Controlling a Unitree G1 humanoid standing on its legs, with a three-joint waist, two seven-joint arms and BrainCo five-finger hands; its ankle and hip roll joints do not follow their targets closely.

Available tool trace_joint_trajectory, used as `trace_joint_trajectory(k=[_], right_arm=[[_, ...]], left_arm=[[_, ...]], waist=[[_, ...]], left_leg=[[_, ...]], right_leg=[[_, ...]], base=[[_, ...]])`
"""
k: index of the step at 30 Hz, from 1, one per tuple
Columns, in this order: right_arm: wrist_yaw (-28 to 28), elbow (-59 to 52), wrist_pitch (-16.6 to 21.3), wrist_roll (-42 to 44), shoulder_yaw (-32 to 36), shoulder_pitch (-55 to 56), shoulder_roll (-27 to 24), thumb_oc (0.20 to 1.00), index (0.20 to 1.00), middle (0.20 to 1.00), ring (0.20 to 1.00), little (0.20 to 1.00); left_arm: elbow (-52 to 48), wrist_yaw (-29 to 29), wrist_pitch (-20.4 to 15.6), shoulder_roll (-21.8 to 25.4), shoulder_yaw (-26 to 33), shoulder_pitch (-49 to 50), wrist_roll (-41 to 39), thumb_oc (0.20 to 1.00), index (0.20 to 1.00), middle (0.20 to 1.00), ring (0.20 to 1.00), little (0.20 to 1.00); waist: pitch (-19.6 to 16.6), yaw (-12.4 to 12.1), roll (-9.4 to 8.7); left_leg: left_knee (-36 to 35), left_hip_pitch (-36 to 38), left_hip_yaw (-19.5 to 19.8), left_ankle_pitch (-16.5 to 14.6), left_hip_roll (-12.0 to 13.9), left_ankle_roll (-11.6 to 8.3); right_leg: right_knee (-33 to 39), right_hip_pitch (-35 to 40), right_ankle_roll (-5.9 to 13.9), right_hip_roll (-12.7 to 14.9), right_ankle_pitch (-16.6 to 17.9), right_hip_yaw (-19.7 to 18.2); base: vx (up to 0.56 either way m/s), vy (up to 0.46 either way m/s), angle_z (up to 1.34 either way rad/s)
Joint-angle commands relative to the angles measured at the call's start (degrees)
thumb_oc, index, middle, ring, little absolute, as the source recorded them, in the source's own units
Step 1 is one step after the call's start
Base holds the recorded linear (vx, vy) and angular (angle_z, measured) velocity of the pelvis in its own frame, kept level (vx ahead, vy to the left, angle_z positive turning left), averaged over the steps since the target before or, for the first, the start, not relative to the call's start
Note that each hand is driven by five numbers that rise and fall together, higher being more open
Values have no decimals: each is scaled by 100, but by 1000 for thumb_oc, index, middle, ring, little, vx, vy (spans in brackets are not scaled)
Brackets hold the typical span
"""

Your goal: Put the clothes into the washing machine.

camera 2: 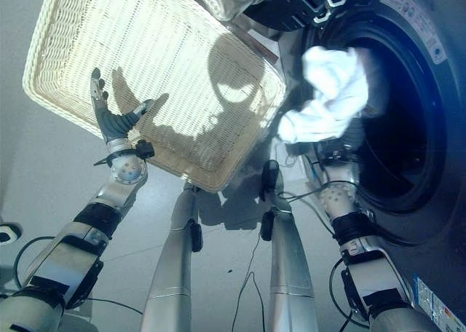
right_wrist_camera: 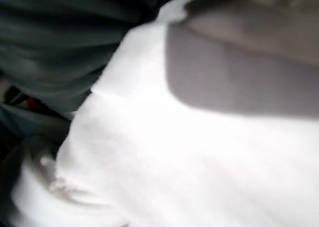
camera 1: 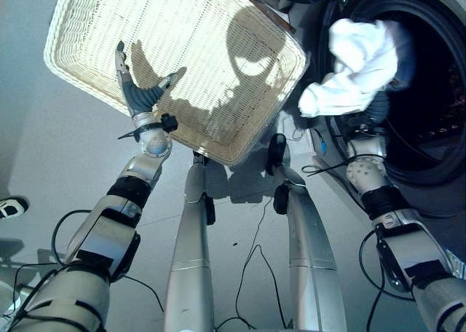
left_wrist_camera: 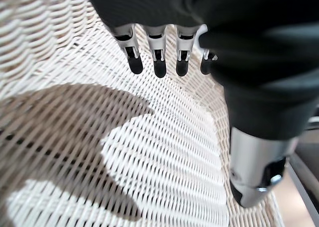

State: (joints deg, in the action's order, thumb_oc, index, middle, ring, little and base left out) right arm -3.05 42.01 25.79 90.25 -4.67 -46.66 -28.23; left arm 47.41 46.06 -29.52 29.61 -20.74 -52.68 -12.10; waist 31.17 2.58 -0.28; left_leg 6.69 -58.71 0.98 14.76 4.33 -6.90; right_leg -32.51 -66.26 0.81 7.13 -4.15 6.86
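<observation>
White cloth at the washer's mouth, basket bare

White crumpled cloth (right_wrist_camera: 189,152) lies closest of all, pressed up against the right wrist camera. From the head views it is one bundle (camera 1: 353,66), held up by the right robot hand (camera 1: 377,108) at the round dark opening of the one front-loading washing machine (camera 1: 437,92), partly inside the rim. That hand's fingers are buried under the fabric, so I cannot tell how they sit. One rectangular cream wicker basket (camera 1: 95,26) stands raised above the grey floor (camera 1: 44,143) just beside the machine, with no clothes on its woven bottom. The left robot hand (camera 1: 138,92) hovers over the basket's near edge, fingers (left_wrist_camera: 158,62) straight and spread, thumb apart, holding nothing
</observation>
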Motion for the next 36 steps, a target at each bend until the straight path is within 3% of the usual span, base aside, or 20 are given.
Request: trace_joint_trajectory(k=[1,4,8,9,11,12,14,15,16,17,20,23,24,25,26,28,29,31,34,36], right_arm=[[-116,95,222,294,136,-95,-268,200,200,200,200,200],[-291,1171,14,555,436,-411,-650,200,200,200,200,200],[-911,1379,296,553,594,-598,-1066,200,200,200,200,200],[-1563,1338,819,366,658,-772,-1425,200,200,200,200,200],[-1874,1290,1059,191,668,-822,-1588,200,200,200,200,200],[-2398,1169,1499,-136,672,-952,-1880,200,200,200,200,200],[-2976,1054,1855,-705,611,-1161,-2158,200,200,200,200,200],[-3224,942,1912,-899,551,-1298,-2466,479,479,479,479,479],[-3285,919,1944,-983,528,-1333,-2549,583,583,583,583,583],[-3445,837,1972,-1231,511,-1392,-2806,1000,1000,1000,1000,1000],[-3396,874,1891,-1316,557,-1354,-3121,1000,1000,1000,1000,1000],[-3345,1093,1642,-1370,613,-1356,-3235,1000,1000,1000,1000,1000],[-3562,1413,1071,-1485,481,-1478,-3286,1000,1000,1000,1000,1000],[-3563,1639,745,-1492,378,-1546,-3296,1000,1000,1000,1000,1000],[-3715,2032,124,-1790,155,-1683,-3350,1000,1000,1000,1000,1000],[-3631,2308,-626,-2032,-216,-1819,-3363,1000,1000,1000,1000,1000],[-3599,2499,-1196,-2234,-491,-1921,-3360,1000,1000,1000,1000,1000],[-3774,2715,-1792,-3040,-907,-2106,-3342,1000,1000,1000,1000,1000],[-3878,2880,-2269,-2896,-1259,-2357,-3314,1000,1000,1000,1000,1000],[-3971,2922,-2369,-3112,-1308,-2400,-3304,1000,1000,1000,1000,1000]], left_arm=[[83,-10,-471,45,276,-229,-8,1000,1000,1000,1000,1000],[270,-105,-589,96,206,-327,-86,1000,1000,1000,1000,1000],[236,-86,-612,178,92,-257,-136,1000,1000,1000,1000,1000],[83,7,-626,241,-5,-94,-107,1000,1000,1000,1000,1000],[-30,76,-608,274,-49,8,-78,1000,1000,1000,1000,1000],[-206,186,-585,353,-119,171,-67,1000,1000,1000,1000,1000],[-299,217,-564,430,-129,242,-73,1000,1000,1000,1000,1000],[-370,175,-518,558,-113,255,-158,1000,1000,1000,1000,1000],[-397,153,-498,595,-102,262,-196,1000,1000,1000,1000,1000],[-400,73,-493,715,-65,295,-280,1000,1000,1000,1000,1000],[-386,-126,-455,877,0,290,-412,1000,1000,1000,1000,1000],[-333,-240,-437,925,6,233,-453,1000,1000,1000,1000,1000],[-263,-364,-396,944,-7,110,-499,1000,1000,1000,1000,1000],[-221,-400,-374,934,-37,39,-506,1000,1000,1000,1000,1000],[-177,-455,-350,940,-96,-62,-544,1000,1000,1000,1000,1000],[-163,-487,-326,952,-183,-157,-540,1000,1000,1000,1000,1000],[-194,-485,-289,963,-256,-216,-548,1000,1000,1000,1000,1000],[-208,-484,-256,976,-357,-286,-559,1000,1000,1000,1000,1000],[-236,-515,-187,1026,-482,-409,-622,1000,1000,1000,1000,1000],[-245,-508,-192,1039,-513,-425,-645,1000,1000,1000,1000,1000]], waist=[[-138,24,-76],[-138,-16,-33],[-138,-24,-28],[-138,-30,-39],[-138,-33,-52],[-138,-37,-89],[-138,-38,-132],[-138,-22,-184],[-138,-15,-196],[-138,14,-256],[-138,34,-345],[-138,23,-377],[-138,-9,-382],[-138,-24,-376],[-138,-57,-359],[-138,-100,-350],[-138,-133,-340],[-138,-168,-308],[-138,-208,-265],[-138,-215,-253]], left_leg=[[753,-95,-340,-978,-211,-62],[724,-94,-322,-971,-199,-69],[748,-64,-308,-1003,-189,-83],[784,-72,-297,-1033,-176,-87],[798,-70,-288,-1047,-171,-83],[806,-48,-275,-1074,-164,-74],[800,-26,-258,-1092,-147,-64],[806,-6,-251,-1097,-136,-67],[812,-3,-247,-1098,-131,-68],[822,36,-232,-1097,-115,-61],[812,113,-220,-1095,-98,-42],[795,167,-205,-1093,-95,-28],[805,195,-195,-1095,-113,-13],[814,194,-188,-1096,-128,0],[821,185,-183,-1091,-146,14],[820,166,-159,-1081,-180,34],[827,133,-146,-1069,-192,43],[815,114,-112,-1050,-230,70],[848,77,-98,-1067,-254,89],[847,72,-96,-1071,-267,99]], right_leg=[[1465,389,776,-195,1081,35],[1519,406,785,-188,1129,53],[1557,467,794,-185,1139,66],[1590,494,804,-176,1165,79],[1598,512,806,-177,1175,87],[1631,562,809,-185,1192,104],[1657,605,815,-189,1209,124],[1680,645,813,-209,1218,129],[1688,656,812,-215,1223,126],[1690,715,810,-238,1229,131],[1699,811,799,-259,1219,140],[1698,876,796,-251,1203,162],[1699,905,785,-242,1197,177],[1693,899,780,-232,1200,182],[1690,892,777,-217,1204,198],[1711,876,780,-197,1236,220],[1710,857,780,-184,1244,240],[1713,833,773,-181,1270,259],[1683,794,776,-162,1262,299],[1685,785,779,-161,1272,309]], base=[[1,-11,-6],[4,-29,-6],[1,-10,0],[4,-35,-1],[0,-43,0],[-11,-60,1],[-24,-46,-2],[-28,-21,-4],[-41,-16,-5],[-35,-18,-5],[-19,-21,-7],[-2,-5,-1],[0,0,0],[0,0,0],[22,-29,4],[17,-48,7],[17,-62,8],[15,-56,6],[14,-40,5],[0,0,0]])
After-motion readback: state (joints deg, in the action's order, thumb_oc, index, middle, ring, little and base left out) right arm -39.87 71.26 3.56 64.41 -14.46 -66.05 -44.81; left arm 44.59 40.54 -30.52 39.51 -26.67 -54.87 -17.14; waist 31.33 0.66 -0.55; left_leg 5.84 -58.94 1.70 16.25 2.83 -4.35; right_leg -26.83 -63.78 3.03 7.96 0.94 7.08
